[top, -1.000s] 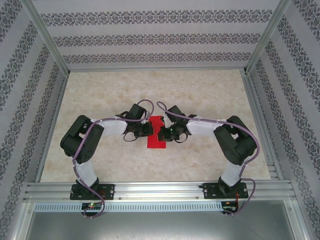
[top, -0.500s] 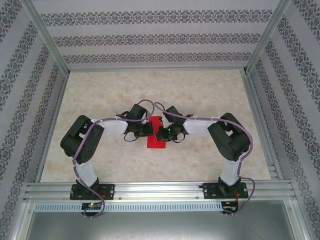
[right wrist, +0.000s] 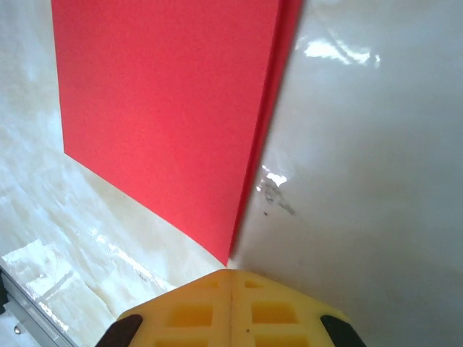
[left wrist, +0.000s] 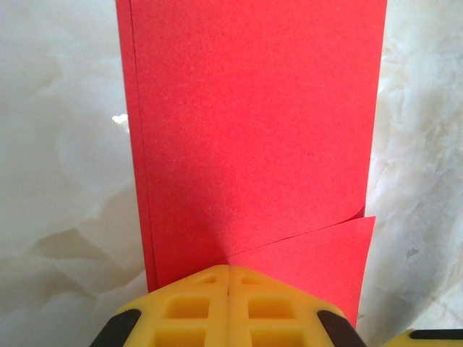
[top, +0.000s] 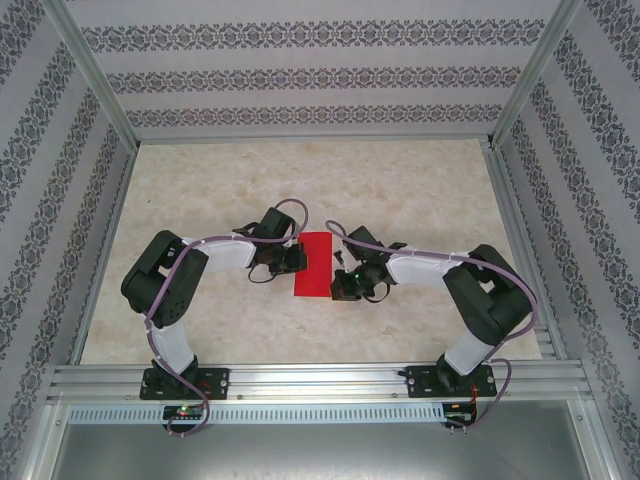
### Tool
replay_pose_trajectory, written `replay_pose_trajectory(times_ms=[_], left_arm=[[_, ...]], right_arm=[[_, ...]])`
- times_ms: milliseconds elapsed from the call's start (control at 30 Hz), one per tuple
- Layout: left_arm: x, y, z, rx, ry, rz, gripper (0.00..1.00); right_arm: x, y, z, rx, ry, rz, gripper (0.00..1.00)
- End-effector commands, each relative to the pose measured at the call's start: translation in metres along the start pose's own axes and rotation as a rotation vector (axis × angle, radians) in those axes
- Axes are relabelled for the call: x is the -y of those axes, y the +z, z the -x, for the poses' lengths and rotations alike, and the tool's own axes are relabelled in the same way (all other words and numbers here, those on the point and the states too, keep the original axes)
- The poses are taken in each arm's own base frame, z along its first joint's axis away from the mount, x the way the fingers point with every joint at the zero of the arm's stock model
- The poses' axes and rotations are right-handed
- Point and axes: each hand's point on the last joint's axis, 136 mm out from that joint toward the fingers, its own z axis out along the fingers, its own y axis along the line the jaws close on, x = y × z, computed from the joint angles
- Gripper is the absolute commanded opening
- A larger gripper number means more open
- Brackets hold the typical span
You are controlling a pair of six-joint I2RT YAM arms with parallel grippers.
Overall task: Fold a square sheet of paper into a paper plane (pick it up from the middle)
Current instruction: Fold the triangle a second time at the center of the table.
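Now the right gripper (top: 343,287) sits off the near right corner of the red sheet of paper (top: 314,263). A second ago it was over the sheet's right side, level with the left gripper (top: 293,258), and it has since drawn back toward its own base and outward. With that arm out of the way, the overhead view shows the whole sheet as a narrow upright rectangle, folded lengthwise, lying flat near the middle of the marble-patterned table (top: 400,190). The sheet has not shifted noticeably, and the left arm has kept its place at the sheet's left edge.

From the left wrist, the left gripper (left wrist: 229,278) has its yellow fingers (left wrist: 188,311) pressed together with no gap. Their tips rest over the sheet (left wrist: 253,130), which runs under them rather than between them, so nothing is pinched. The folded layers show as a thin doubled line along one long edge, and a lower flap pokes out at a slant beside the tips.

From the right wrist, the right gripper (right wrist: 230,278) is likewise fully closed and empty. Its tips are just at the pointed corner of the sheet (right wrist: 166,108); whether they touch it cannot be told.
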Motion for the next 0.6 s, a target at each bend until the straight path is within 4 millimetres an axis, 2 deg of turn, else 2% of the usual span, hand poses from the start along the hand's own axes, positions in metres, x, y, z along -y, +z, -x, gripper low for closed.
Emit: replay_pose_trajectory(times_ms=[0,67,133,200,300,367,567], left_arm=[[-0.006,0.001,-0.004,-0.017,-0.004,0.039,0.08],[0.015,-0.010,0.006,0.016,0.006,-0.033,0.17],[0.035,-0.024,0.015,0.050,0.007,-0.091,0.30],[0.044,-0.036,0.022,0.086,0.000,-0.111,0.36],[0.042,-0.050,0.026,0.135,-0.012,-0.080,0.45],[0.036,-0.056,0.025,0.163,-0.022,-0.060,0.46],[0.025,-0.052,0.015,0.176,-0.084,-0.077,0.52]], right_arm=[[-0.009,-0.032,0.036,0.193,0.028,-0.016,0.06],[-0.015,-0.046,0.057,0.304,0.059,-0.006,0.16],[-0.011,-0.054,0.073,0.397,0.114,-0.015,0.23],[-0.008,-0.056,0.083,0.454,0.153,-0.008,0.32],[-0.007,-0.052,0.091,0.474,0.178,0.003,0.35],[-0.009,-0.048,0.096,0.465,0.169,0.011,0.37],[-0.008,-0.030,0.105,0.403,0.148,0.048,0.38]])
